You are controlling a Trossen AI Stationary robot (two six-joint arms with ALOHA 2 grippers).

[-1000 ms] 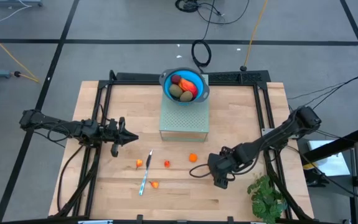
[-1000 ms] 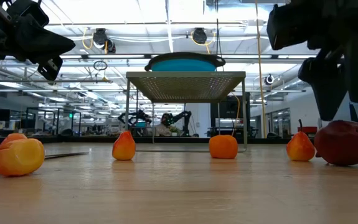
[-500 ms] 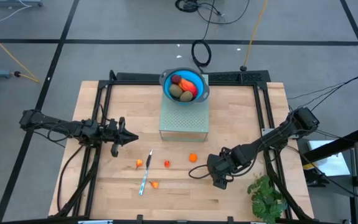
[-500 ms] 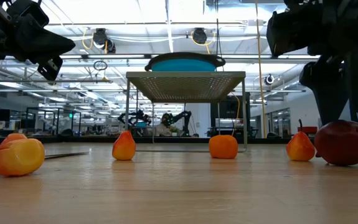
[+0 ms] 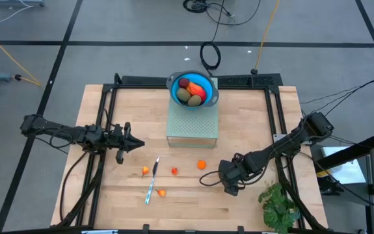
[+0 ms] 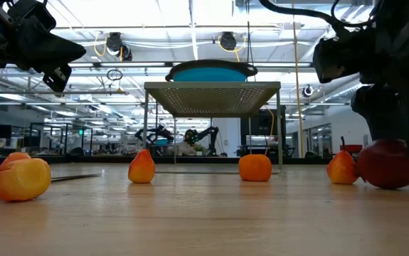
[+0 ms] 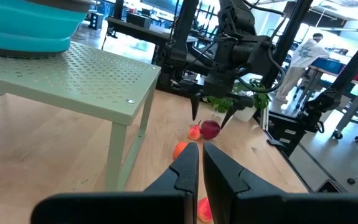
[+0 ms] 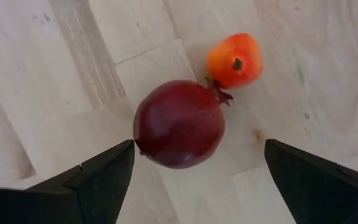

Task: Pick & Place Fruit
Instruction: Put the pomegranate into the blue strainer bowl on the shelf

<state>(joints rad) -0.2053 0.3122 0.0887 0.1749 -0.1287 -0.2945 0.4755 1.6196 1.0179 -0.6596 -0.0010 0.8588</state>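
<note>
Pomegranate (image 8: 179, 123), toy, rests on table (image 8: 54, 74) between spread fingers of right gripper (image 8: 194, 171); likely light, rigid, smooth, prone to rolling; grasp across widest middle

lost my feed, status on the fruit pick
Right gripper open, straddling maroon fruit. Left gripper shut, waiting. Small orange fruit touching it.

Bowl (image 5: 193, 89) on rack (image 5: 192, 123) at twelve o'clock, knife (image 5: 151, 181) at seven, plant (image 5: 279, 207) at five, pomegranate (image 8: 179, 123) beneath right gripper (image 5: 224, 180).
</note>
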